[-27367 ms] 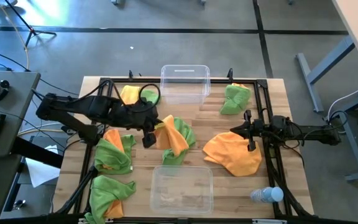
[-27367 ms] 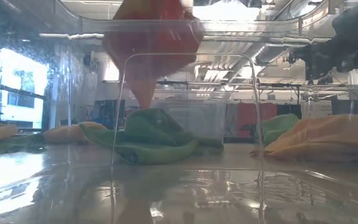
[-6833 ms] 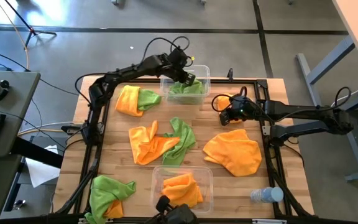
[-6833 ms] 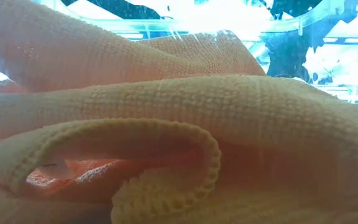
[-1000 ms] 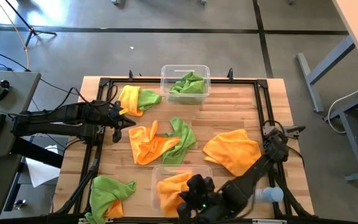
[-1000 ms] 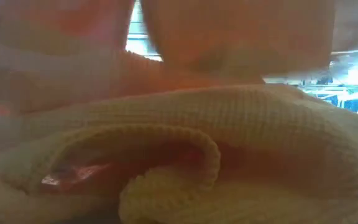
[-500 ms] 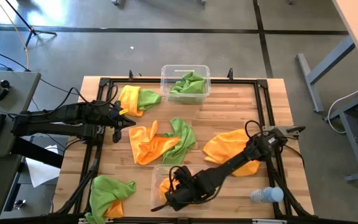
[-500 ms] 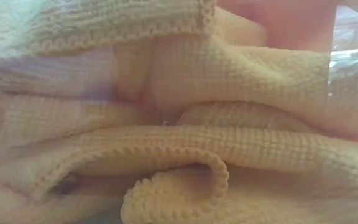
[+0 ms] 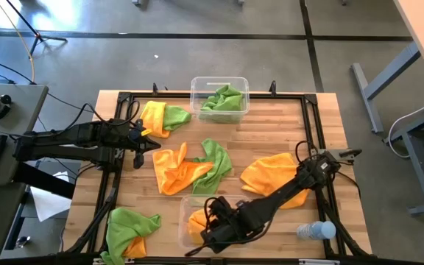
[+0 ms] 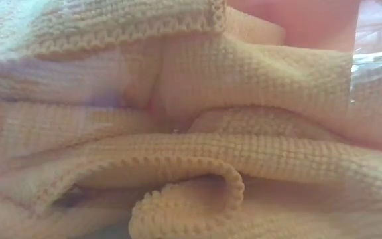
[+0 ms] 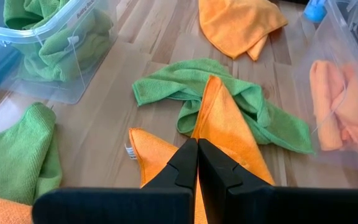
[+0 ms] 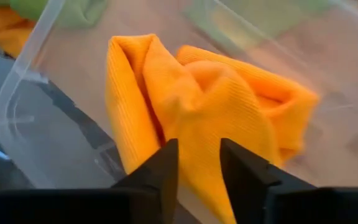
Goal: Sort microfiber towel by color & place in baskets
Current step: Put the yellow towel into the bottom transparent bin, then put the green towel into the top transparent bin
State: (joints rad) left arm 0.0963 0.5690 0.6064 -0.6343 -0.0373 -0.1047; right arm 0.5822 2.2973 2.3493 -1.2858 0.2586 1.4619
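High view gives the count: two clear baskets, one small bottle, and loose towels in four places on the table (image 9: pixel 271 140).

Going left to right, the left gripper (image 9: pixel 140 147) sits at about nine o'clock, its fingers pressed together with nothing between them; the left wrist view confirms this. At seven o'clock lies a green towel (image 9: pixel 129 224) with an orange edge tucked under it and cut off by the picture's border. At eleven o'clock an orange and green pair (image 9: pixel 160 116) overlap. In the middle, an orange towel (image 9: pixel 174 168) is tangled with a green one (image 9: pixel 213 158). At twelve o'clock the far basket (image 9: pixel 219 85) holds green cloth; how many pieces cannot be made out. At six o'clock the near basket (image 9: pixel 185 210) holds orange cloth (image 12: pixel 216 106), mostly hidden from above by the right arm. The right gripper (image 12: pixel 197 155) is above this basket, fingers spread slightly over the orange folds, gripping nothing. At four o'clock lies a single orange towel (image 9: pixel 267 177), partly covered by the arm. The bottle (image 9: pixel 315 231) lies at five o'clock.

Low view is filled entirely by pale orange folds pressed near the lens.
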